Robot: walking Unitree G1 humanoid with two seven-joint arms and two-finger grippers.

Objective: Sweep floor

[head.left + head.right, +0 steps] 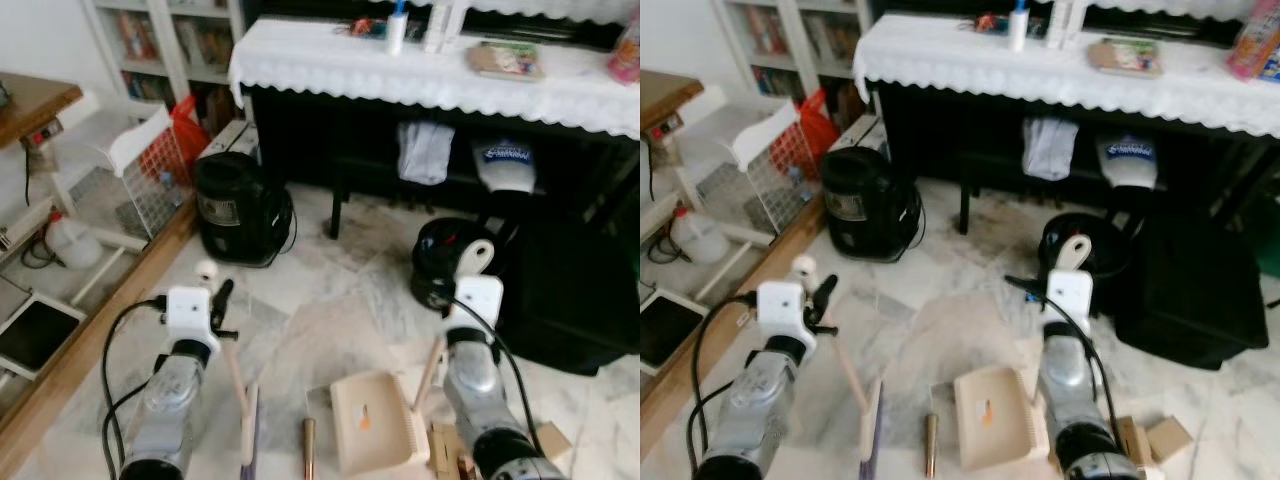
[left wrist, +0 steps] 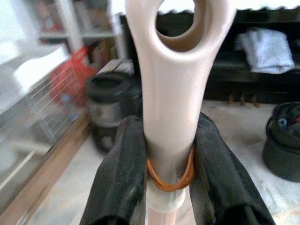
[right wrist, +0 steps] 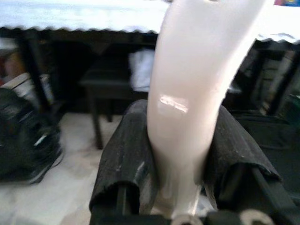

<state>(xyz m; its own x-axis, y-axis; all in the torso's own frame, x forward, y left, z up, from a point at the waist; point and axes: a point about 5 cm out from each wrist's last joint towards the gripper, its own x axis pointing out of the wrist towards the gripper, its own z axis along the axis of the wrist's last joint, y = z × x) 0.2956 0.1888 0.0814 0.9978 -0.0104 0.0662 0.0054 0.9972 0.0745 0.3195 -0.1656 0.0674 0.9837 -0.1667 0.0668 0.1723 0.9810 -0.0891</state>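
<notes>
Broom handle: cream stick clamped between the two black fingers of the left gripper, its looped end rising above the fingers and an orange rubber band wrapped round it at the grip. From the head views the stick runs down and inward below the gripper to a flat head near the marble floor; its long axis is steep, tilted slightly toward the robot's right. Dustpan: cream, resting on the floor below and inward of the right gripper, open mouth apparently facing left, toward the broom. Its handle is pinched between the right gripper's fingers, top end up. Small cardboard pieces lie on the floor just outside the right arm. Step in hand, as judged: both tools held, sweeping stroke about to start. The next move calls for drawing the broom head across the floor toward the dustpan mouth while the pan stays flat.
</notes>
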